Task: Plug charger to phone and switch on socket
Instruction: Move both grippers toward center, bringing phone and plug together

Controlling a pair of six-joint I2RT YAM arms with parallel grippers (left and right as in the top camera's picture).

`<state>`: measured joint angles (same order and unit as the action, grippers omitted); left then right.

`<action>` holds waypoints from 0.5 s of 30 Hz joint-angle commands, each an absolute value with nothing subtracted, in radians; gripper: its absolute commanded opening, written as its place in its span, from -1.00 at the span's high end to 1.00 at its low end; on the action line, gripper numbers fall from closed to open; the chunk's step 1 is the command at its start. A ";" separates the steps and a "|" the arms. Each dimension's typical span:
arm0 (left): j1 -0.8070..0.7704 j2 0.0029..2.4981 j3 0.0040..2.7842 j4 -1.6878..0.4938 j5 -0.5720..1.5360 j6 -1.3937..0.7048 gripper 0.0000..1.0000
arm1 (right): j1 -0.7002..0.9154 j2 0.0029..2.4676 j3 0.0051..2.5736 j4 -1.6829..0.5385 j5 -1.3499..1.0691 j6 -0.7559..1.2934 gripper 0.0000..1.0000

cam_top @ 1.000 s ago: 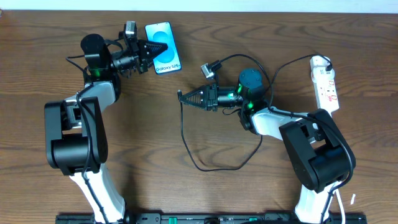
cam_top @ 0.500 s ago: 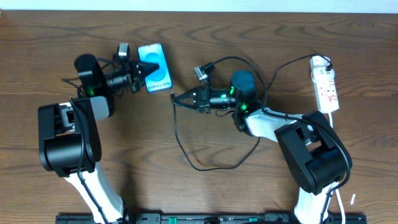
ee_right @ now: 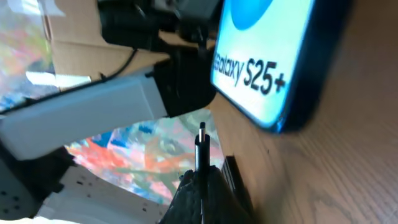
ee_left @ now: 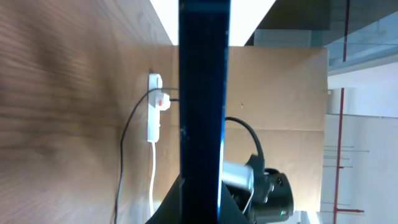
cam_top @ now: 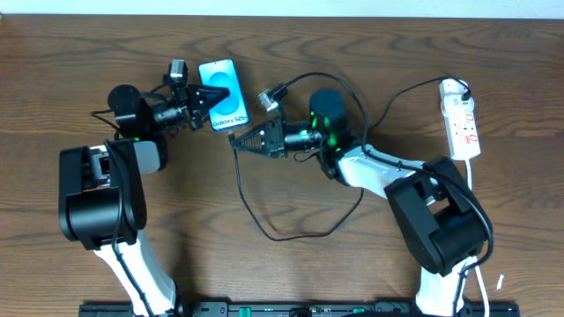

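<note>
The phone (cam_top: 231,107) with its light blue "Galaxy S25+" screen is held at the back left, and my left gripper (cam_top: 211,95) is shut on its edge. In the left wrist view the phone (ee_left: 202,93) shows edge-on as a dark upright bar between the jaws of the left gripper (ee_left: 201,200). My right gripper (cam_top: 238,144) is shut on the charger's small black connector (ee_right: 201,144), just below the phone's lower end (ee_right: 267,62) and apart from it. The charger cable (cam_top: 264,224) loops over the table. The white socket (cam_top: 463,119) lies at the far right.
The socket (ee_left: 154,115) with a red mark and its white lead also shows in the left wrist view. Thick black arm cables arch over the right arm (cam_top: 352,163). The left arm's base (cam_top: 97,202) and right arm's base (cam_top: 445,224) stand near the front.
My right gripper has carried the connector left toward the phone's lower end. The left gripper has shifted the phone slightly, still gripping it.
</note>
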<state>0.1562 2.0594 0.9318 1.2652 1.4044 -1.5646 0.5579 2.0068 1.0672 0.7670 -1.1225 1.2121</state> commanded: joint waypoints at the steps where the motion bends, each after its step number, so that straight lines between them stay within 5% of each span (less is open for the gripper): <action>1: 0.118 2.047 0.946 1.281 1.393 -1.603 0.86 | 0.571 2.045 1.083 0.768 -1.139 1.176 0.98; 15: 0.150 2.047 0.946 1.283 1.387 -1.571 0.86 | 0.536 2.046 1.083 0.848 -1.192 1.151 0.98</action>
<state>0.1242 2.0594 0.9318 1.2659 1.3869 -1.5955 0.5549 2.0392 1.0676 0.8425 -1.1690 1.1713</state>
